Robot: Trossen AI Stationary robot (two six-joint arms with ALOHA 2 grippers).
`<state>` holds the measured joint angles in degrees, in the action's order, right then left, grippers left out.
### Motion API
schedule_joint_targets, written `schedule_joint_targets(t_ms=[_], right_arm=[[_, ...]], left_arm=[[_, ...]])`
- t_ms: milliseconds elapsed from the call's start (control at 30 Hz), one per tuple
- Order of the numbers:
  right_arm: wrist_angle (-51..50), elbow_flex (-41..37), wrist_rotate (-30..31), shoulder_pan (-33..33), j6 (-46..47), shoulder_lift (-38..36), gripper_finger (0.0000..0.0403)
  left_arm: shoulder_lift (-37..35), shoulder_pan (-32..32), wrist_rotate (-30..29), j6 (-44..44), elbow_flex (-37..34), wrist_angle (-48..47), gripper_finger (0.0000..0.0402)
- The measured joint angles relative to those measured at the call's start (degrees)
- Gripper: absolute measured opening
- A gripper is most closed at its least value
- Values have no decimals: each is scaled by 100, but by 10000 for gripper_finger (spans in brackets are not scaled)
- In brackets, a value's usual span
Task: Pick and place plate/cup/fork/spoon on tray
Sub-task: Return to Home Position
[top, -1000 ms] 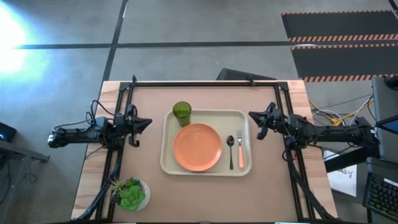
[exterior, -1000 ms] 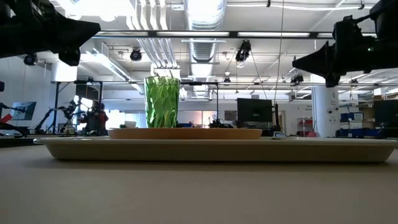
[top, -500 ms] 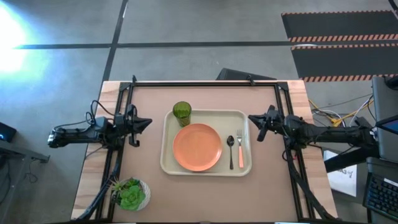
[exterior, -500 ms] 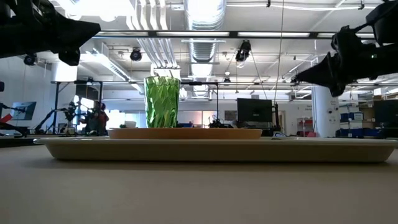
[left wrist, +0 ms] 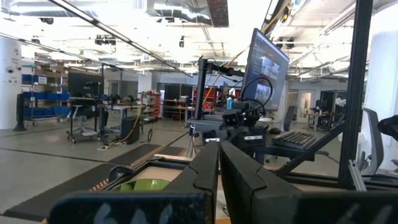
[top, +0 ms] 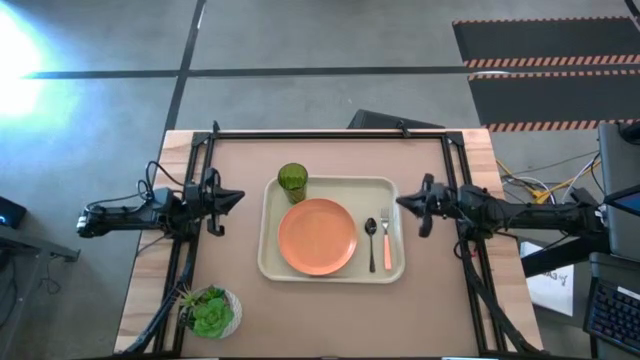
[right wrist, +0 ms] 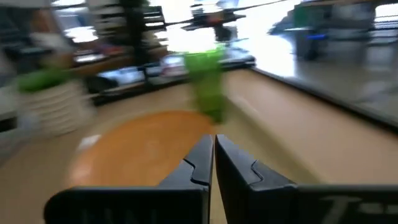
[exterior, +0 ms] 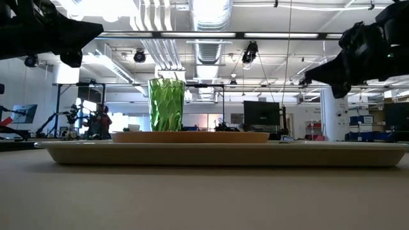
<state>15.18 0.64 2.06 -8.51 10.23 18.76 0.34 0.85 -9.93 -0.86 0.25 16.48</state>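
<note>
On the cream tray [top: 268,262], seen from overhead, sat the orange plate [top: 317,236], the green cup [top: 292,181] at its far left corner, and the spoon [top: 371,238] beside the fork [top: 386,241] on the right. Level with the table [exterior: 204,198], cutlery was hidden behind the rim. Left hand [top: 238,195] and right hand [top: 402,201] hovered off either tray end, fingers together in both wrist views

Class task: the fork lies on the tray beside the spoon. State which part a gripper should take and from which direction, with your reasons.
Grip the fork by its pink handle, from straight above. It lies flat on the tray, and the spoon sits close alongside, so a side approach looks blocked.
</note>
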Motion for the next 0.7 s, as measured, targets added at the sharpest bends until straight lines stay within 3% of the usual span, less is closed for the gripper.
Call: schedule_joint_targets(t_ms=[67,133,267,433,700], right_arm=[[2,0,-707,0,-23,0,9],[-94,0,-994,4,-20,0,9],[-601,-2,-664,2,63,0,9],[-685,-2,-49,1,969,4,9],[61,7,-103,0,1043,-1,9]], left_arm=[[0,1,0,0,0,-1,0],[0,1,0,0,0,-1,0],[0,1,0,-2,0,-1,0],[0,1,0,-18,0,-1,0],[0,-1,1,-20,0,-1,0]])
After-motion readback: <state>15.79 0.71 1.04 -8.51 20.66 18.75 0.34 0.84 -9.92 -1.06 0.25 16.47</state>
